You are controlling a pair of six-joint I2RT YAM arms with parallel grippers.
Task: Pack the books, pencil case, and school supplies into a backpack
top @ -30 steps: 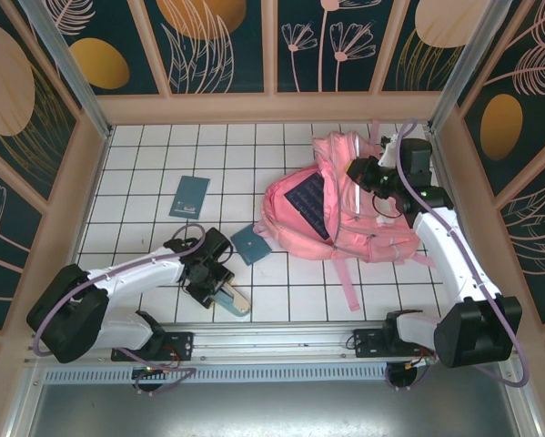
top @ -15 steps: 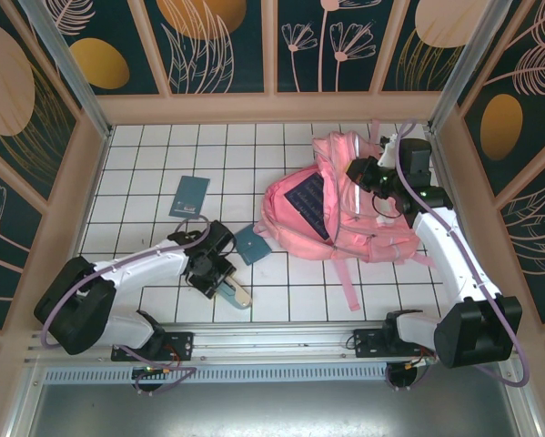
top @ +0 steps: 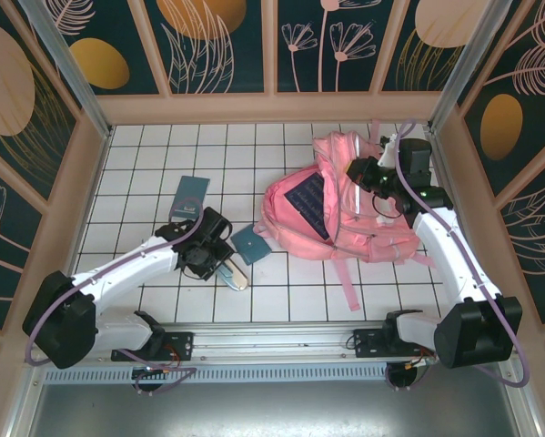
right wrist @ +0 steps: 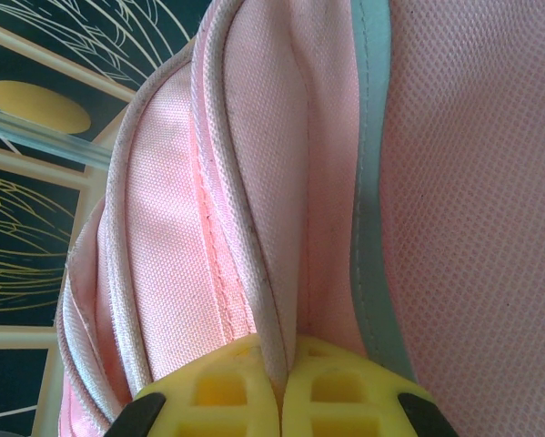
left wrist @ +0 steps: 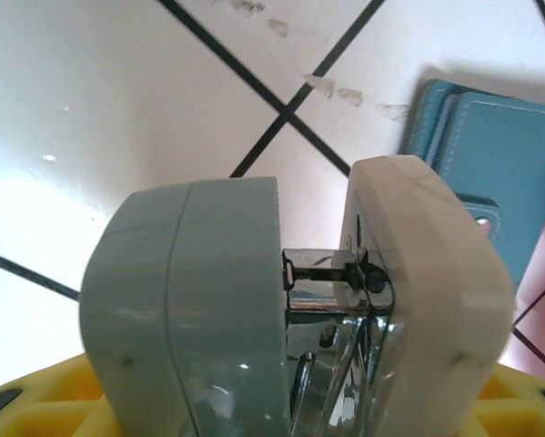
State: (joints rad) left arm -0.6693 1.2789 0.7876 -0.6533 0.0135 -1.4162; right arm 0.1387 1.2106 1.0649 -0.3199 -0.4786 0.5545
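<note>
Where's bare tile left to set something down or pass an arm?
Widest: the far strip between the back wall and the far teal square, running right to the backpack. Also the near tiles between the backpack's strap and the rail. Crowded: the near teal square, stapler and the backpack's left side sit close together.

Lab booth: gridded tabletop (top: 163,146), floral wall panels (top: 219,45)

We get bright, even overhead light and soft shadows on the table (top: 154,155). Up close the stapler (left wrist: 190,300) blurs and glints; the backpack (right wrist: 472,182) weave is sharp.
</note>
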